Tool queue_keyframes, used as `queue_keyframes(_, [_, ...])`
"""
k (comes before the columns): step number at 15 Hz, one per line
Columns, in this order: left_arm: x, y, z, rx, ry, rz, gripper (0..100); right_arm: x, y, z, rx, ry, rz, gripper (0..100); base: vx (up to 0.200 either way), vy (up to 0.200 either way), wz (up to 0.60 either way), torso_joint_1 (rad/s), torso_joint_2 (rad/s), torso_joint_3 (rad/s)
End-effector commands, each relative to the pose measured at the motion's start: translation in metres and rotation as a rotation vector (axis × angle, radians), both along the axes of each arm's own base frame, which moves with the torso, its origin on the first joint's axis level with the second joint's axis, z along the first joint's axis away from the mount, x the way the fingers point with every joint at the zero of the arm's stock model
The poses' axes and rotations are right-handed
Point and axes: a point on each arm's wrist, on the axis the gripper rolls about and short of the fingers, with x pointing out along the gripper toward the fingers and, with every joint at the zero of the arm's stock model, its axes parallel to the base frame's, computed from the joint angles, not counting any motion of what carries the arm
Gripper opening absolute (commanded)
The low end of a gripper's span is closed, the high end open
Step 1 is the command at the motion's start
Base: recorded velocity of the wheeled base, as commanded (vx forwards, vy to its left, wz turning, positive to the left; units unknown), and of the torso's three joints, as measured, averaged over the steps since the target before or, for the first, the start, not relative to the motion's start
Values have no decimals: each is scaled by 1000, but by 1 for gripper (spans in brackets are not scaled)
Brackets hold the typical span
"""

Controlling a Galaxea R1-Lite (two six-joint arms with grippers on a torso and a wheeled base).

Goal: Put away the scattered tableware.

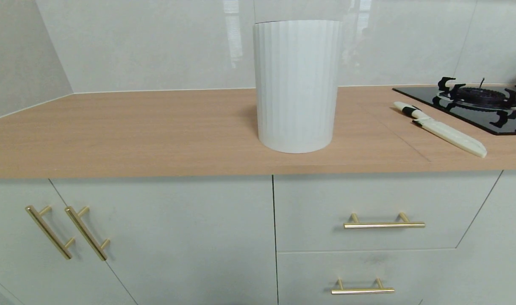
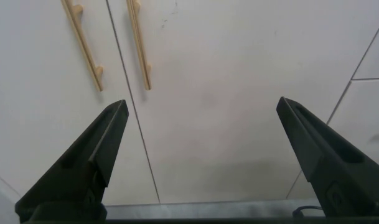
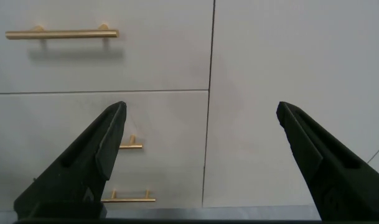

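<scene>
A tall white ribbed holder (image 1: 297,84) stands upright on the wooden countertop (image 1: 135,131), near its front edge. A white knife with a black band on its handle (image 1: 440,128) lies flat to the right of the holder, just in front of the stove. My left gripper (image 2: 201,109) is open, held low in front of the cabinet doors with nothing between its fingers. My right gripper (image 3: 201,112) is also open, facing the drawer fronts below the counter, holding nothing.
A black glass gas stove (image 1: 478,103) with a burner grate sits at the counter's far right. Below the counter are cabinet doors with gold handles (image 1: 86,232) on the left and drawers with gold handles (image 1: 384,224) on the right. Glossy wall panels back the counter.
</scene>
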Motion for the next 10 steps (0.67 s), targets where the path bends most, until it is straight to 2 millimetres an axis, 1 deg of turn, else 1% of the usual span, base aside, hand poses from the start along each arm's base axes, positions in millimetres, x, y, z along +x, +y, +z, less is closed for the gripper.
queue_keyframes(1, [0, 0, 0, 0, 0, 0, 100, 0, 0, 0, 0, 1, 0, 100, 0, 0, 0, 0, 0, 0])
queue_keyframes(10, [0, 0, 0, 0, 0, 0, 100, 0, 0, 0, 0, 1, 0, 100, 0, 0, 0, 0, 0, 0])
